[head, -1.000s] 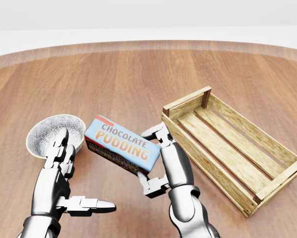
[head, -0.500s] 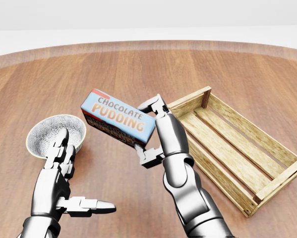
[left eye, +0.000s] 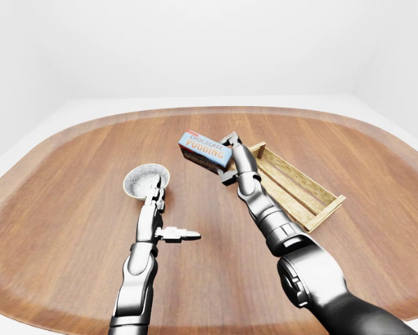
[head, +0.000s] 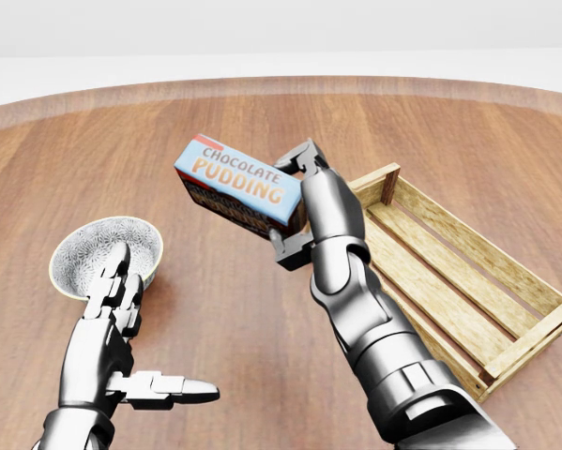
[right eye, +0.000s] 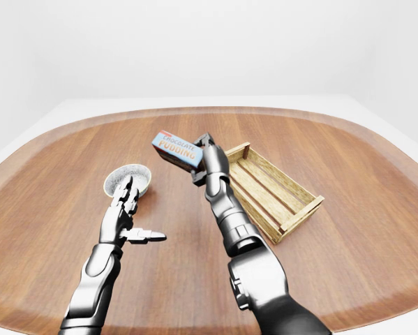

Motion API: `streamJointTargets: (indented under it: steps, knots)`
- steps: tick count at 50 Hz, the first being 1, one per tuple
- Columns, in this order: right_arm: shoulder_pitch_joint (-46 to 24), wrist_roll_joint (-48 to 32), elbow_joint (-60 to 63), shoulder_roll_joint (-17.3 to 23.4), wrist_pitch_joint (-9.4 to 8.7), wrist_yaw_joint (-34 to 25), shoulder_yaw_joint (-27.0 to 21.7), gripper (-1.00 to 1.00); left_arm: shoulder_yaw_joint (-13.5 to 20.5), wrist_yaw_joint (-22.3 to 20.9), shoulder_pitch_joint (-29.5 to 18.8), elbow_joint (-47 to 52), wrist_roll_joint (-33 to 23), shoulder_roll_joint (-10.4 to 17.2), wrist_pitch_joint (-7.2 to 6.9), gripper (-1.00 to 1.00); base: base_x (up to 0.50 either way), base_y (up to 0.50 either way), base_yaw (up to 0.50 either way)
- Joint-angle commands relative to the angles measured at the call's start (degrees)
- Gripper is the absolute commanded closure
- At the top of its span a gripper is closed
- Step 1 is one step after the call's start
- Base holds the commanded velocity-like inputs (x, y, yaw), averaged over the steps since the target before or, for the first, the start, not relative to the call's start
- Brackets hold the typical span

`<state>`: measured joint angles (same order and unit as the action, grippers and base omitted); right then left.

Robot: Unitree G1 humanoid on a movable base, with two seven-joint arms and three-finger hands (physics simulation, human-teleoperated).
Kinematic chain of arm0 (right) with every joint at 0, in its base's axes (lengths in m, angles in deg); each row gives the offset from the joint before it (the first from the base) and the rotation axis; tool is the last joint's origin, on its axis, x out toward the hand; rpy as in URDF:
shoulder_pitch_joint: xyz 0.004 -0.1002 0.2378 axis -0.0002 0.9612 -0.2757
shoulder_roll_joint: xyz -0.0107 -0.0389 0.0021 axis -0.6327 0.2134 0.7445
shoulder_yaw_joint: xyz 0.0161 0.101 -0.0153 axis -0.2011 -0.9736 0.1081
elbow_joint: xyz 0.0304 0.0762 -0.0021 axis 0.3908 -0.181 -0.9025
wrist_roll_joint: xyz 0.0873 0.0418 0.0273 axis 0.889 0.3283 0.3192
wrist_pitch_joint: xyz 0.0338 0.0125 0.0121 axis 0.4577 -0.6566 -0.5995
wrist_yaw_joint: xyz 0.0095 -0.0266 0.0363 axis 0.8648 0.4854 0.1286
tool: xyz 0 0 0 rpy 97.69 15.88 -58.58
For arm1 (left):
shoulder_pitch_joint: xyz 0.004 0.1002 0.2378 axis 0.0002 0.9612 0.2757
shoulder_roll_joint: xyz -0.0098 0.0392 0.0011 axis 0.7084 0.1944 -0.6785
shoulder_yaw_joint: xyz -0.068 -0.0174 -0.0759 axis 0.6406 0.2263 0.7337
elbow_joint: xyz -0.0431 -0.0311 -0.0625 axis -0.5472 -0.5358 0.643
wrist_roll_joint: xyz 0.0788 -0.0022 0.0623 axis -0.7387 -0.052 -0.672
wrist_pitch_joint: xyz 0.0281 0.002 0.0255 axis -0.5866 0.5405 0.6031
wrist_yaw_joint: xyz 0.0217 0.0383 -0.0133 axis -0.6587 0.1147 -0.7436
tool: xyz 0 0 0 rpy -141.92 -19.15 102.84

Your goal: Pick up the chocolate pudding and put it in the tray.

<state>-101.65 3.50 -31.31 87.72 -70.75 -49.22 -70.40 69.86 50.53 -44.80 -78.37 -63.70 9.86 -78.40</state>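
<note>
Right hand [head: 299, 202] is gripping the chocolate pudding box [head: 238, 186], fingers closing on its right end: one finger is wrapping over the top edge, another is pressing in from below. We are seeing the box held clear of the counter [head: 215, 309], tilted so its left end sits higher in the head view, label face up and readable. In that view the box is hanging just left of the wooden tray [head: 506, 281], near the tray's upper-left corner and not over its slatted floor. The tray is lying at a diagonal on the counter, long side running toward the lower right of the head view.

Left hand [head: 121, 328] is holding nothing. Its fingers are spread, two pointing up the view and the thumb sticking out to the right. We are noting that those two fingertips are overlapping the lower edge of the patterned bowl [head: 88, 251] in the head view; we cannot tell whether they are touching it. The bowl is sitting upright on the counter, well apart from the tray.
</note>
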Motion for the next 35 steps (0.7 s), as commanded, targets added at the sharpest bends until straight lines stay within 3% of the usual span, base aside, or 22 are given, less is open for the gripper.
streamJointTargets:
  steps: [1, 12, 23, 35]
  knots:
    - [-7.22, -1.77, -7.79, 1.41, 0.00, 2.92, -1.01, 1.00, 0.15, 0.03, -0.25, -0.20, 0.16, 0.05, -0.03, -1.00, 0.00, 0.00, 0.00]
    - [-12.38, 1.92, -12.15, 2.31, 0.00, -0.38, -3.44, 1.00, 0.10, 0.03, -0.15, 0.45, 0.30, 0.05, -0.65, -1.00, 0.00, 0.00, 0.00]
    - [-16.77, 4.34, -13.45, 2.97, 0.00, -1.96, -4.49, 1.00, 0.08, -0.24, -0.11, -0.17, 0.30, 0.08, 0.04, -1.00, 0.00, 0.00, 0.00]
    - [-19.40, 10.01, -15.56, 5.25, 0.00, -2.93, -7.85, 1.00, 0.08, -0.54, 0.03, 0.22, 0.32, 0.11, -0.30, -1.00, 0.00, 0.00, 0.00]
